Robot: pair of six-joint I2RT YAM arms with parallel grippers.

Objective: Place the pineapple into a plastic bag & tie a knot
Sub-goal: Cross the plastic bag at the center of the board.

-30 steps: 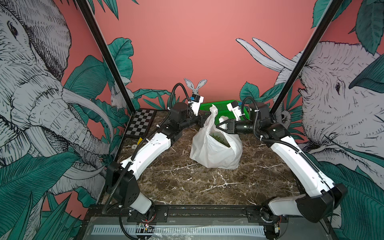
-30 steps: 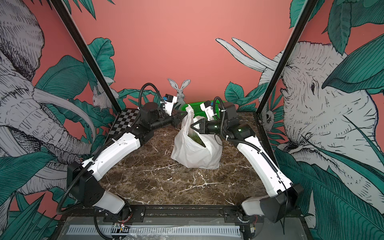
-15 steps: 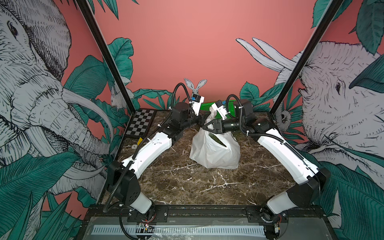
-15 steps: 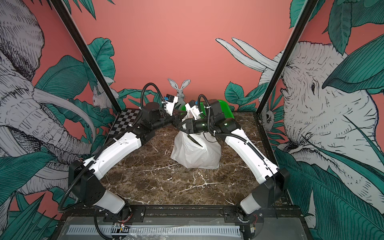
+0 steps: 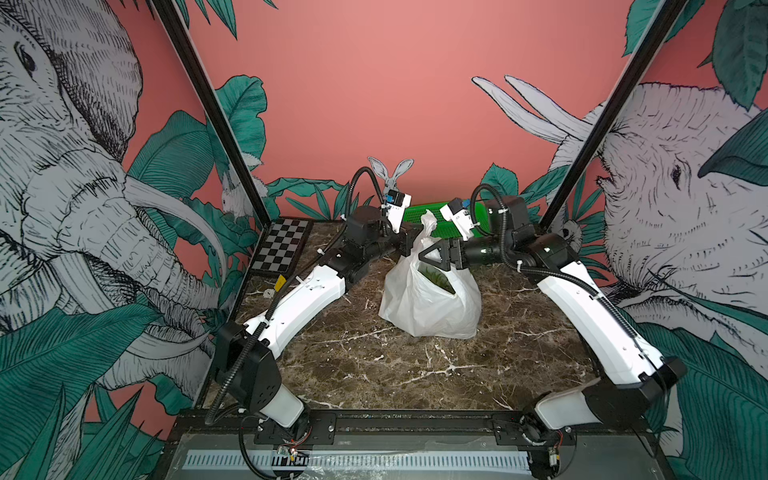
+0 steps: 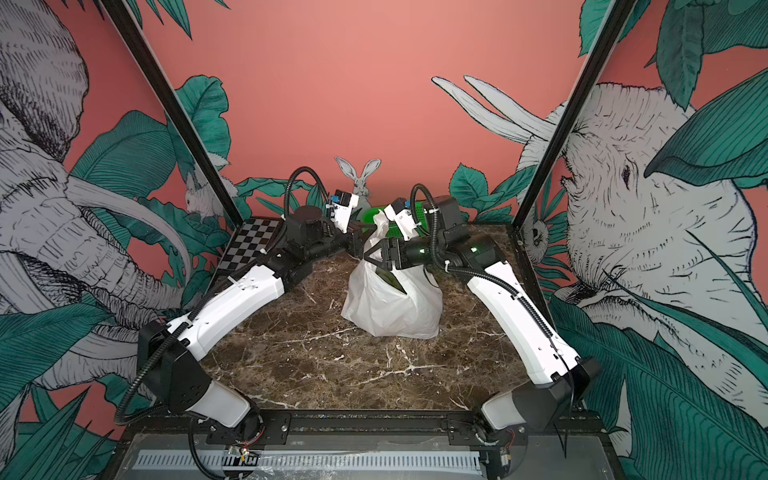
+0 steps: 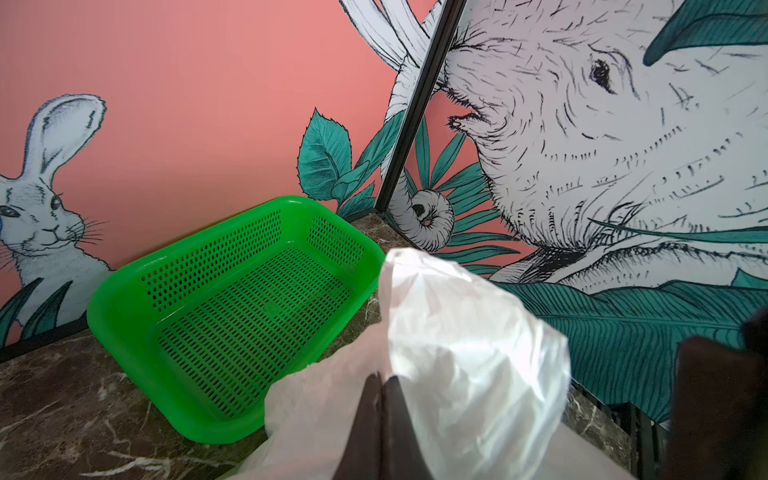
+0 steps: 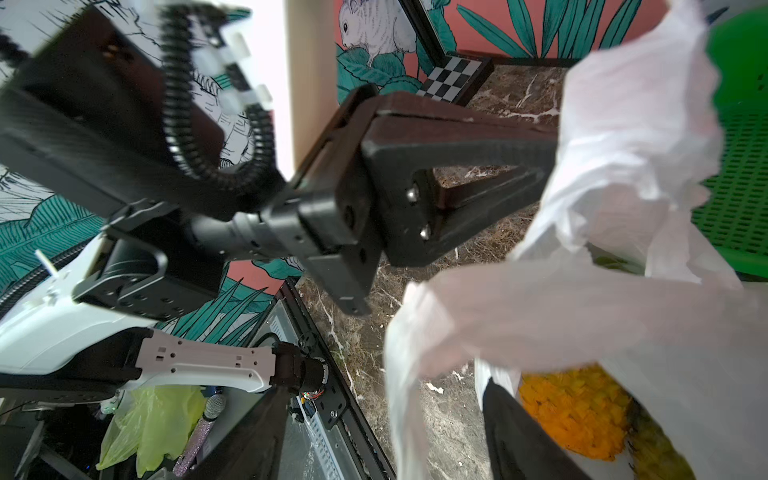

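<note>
We see the right gripper (image 5: 424, 257) has slid in over the mouth of the plastic bag (image 5: 432, 307), its jaws now spread apart. The left gripper (image 7: 380, 380) stays pinched on a handle. The bag, with the pineapple (image 8: 577, 411) inside, sits just in front of the green basket (image 7: 124, 299).

A brown marble-patterned tabletop (image 5: 374, 365) with pale veins carries three things; a large white crinkly plastic bag (image 5: 432, 303) stands near its middle; a green perforated plastic basket (image 7: 208, 257) sits just behind the bag; a flat black-and-white checkerboard (image 5: 284, 246) lies well apart, behind the bag to its left.
</note>
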